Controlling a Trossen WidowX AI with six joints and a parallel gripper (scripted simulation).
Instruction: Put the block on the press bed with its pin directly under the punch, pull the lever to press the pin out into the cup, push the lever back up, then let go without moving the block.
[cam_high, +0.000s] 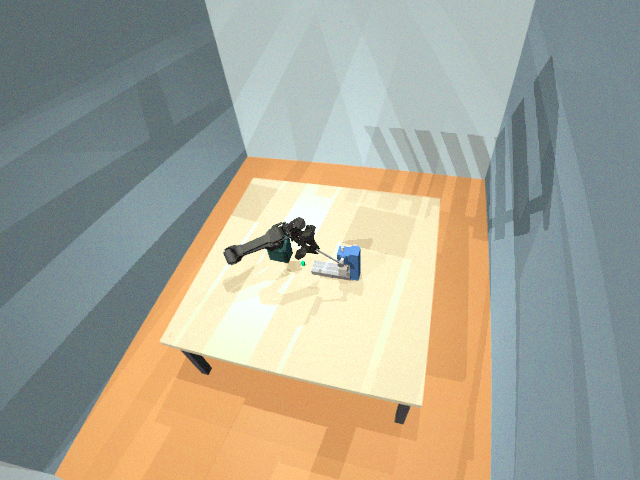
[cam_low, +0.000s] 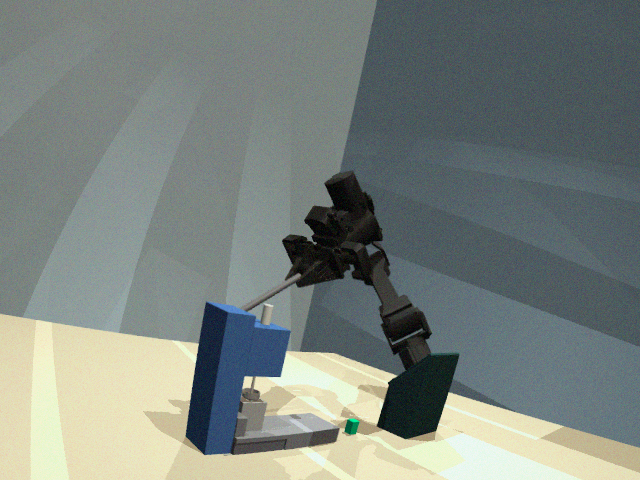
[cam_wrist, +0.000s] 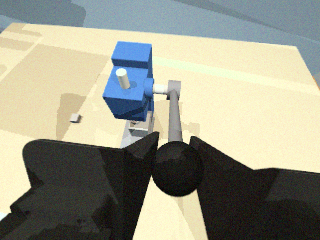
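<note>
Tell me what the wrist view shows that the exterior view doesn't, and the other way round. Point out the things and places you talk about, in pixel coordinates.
Only the wrist view: the lever's round black knob (cam_wrist: 177, 169) between the claw's (cam_high: 316, 251) (cam_low: 293, 276) (cam_wrist: 174, 135) fingers, and a small pale cube (cam_wrist: 75, 118).

Only the exterior view: a small green cube (cam_high: 302, 263) (cam_low: 352, 426) and the arm's dark green base (cam_high: 281, 257) (cam_low: 444, 372).

Both: the blue press (cam_high: 355, 263) (cam_low: 214, 382) (cam_wrist: 132, 52), the white peg (cam_high: 342, 249) (cam_low: 266, 314) (cam_wrist: 122, 79) on top, the grey lever (cam_high: 329, 256) (cam_low: 271, 292) (cam_wrist: 174, 115) and the claw.

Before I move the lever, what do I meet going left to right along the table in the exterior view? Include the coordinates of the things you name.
Blue press (cam_high: 355, 263) (cam_low: 214, 382) (cam_wrist: 132, 55), green cube (cam_high: 302, 263) (cam_low: 352, 426), dark green arm base (cam_high: 279, 251) (cam_low: 418, 400).
</note>
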